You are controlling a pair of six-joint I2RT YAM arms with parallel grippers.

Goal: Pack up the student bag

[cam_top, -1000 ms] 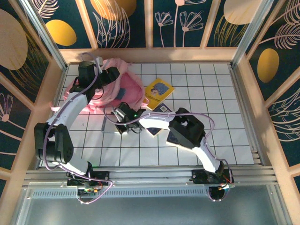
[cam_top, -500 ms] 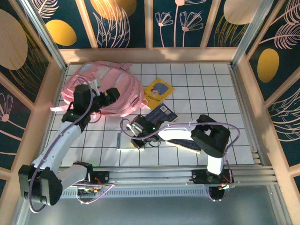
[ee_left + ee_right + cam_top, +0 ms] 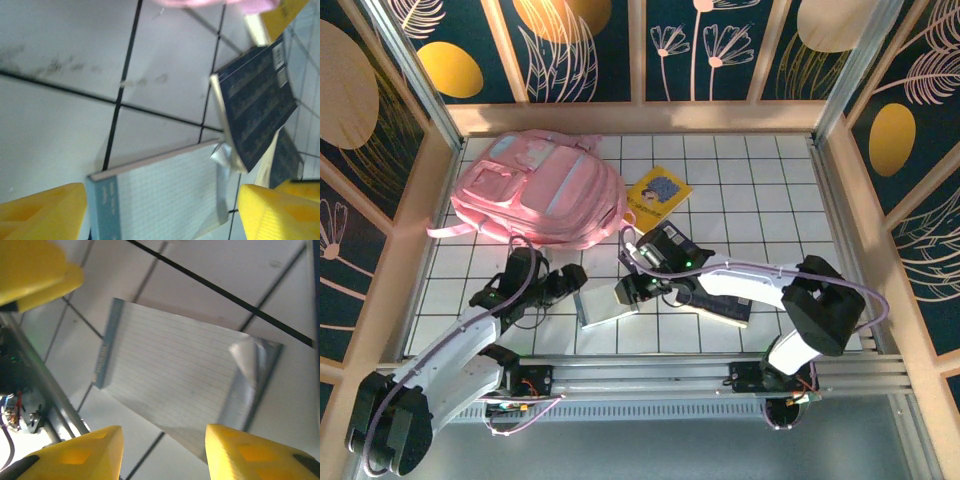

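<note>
Since half a second before, the left arm had drawn back toward the near edge and let go of the backpack (image 3: 535, 190). The bag, rumpled a full second before, now lay flat with its front pockets facing up. It sat well beyond the left gripper (image 3: 570, 280) and a little to its left, in the far left part of the tiled table (image 3: 770, 200). The left gripper hung low over the tiles with its yellow fingers (image 3: 42, 210) spread wide and nothing between them. Just ahead of it lay a lined notepad (image 3: 165, 195), flat on the table, with one corner curled up. A dark book (image 3: 255, 110) with a barcode lay past the notepad on the gripper's right, close to that curled corner. The right gripper (image 3: 632, 290) had also shifted and stood at the other side of the notepad (image 3: 605, 305), so the pad lay between the two grippers. In the right wrist view its jaws stood about half open, with the notepad (image 3: 175, 380) below and ahead of them, not gripped. A yellow book (image 3: 658, 195) lay beyond the right gripper, just beside the backpack.
</note>
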